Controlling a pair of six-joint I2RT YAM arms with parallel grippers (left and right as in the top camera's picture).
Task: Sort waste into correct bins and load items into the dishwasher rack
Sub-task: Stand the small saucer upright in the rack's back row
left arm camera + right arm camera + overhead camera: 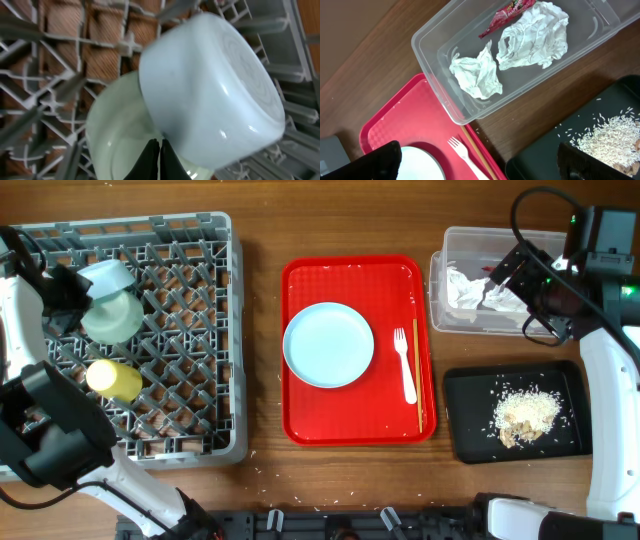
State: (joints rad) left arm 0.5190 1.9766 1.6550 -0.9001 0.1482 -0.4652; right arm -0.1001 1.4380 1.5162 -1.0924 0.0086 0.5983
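Waste, done: We see two crumpled white paper napkins point(520, 45) and a small red wrapper point(507, 12) lying in the clear plastic rectangular tub point(440, 305). A heap of whitish rice point(525, 415) sits in the flat black rectangular tray point(465, 435).

Waste, left: A few pale crumbs point(258, 470) dot the wooden table near the tub's corner.

Rack, loaded: The large grey lattice dishwasher rack point(190, 330) holds the pale green bowl point(110, 318), the small light blue dish point(108, 278) leaning against it, and the small yellow cup point(115, 380).

Rack, left: On the red serving tray point(300, 420) lie the round light blue plate point(328, 345), the white plastic fork point(405, 365) and the thin wooden chopsticks point(418, 370). We judge the job a little past halfway.

Left gripper point(159, 160): Its tips are pressed together with nothing between them, just in front of the bowl and dish.

Right gripper point(482, 160): It is spread wide and empty, above the tub.

Hard to make out: We cannot tell whether the left tips touch the bowl. Much of the rack blurs in the left wrist view.
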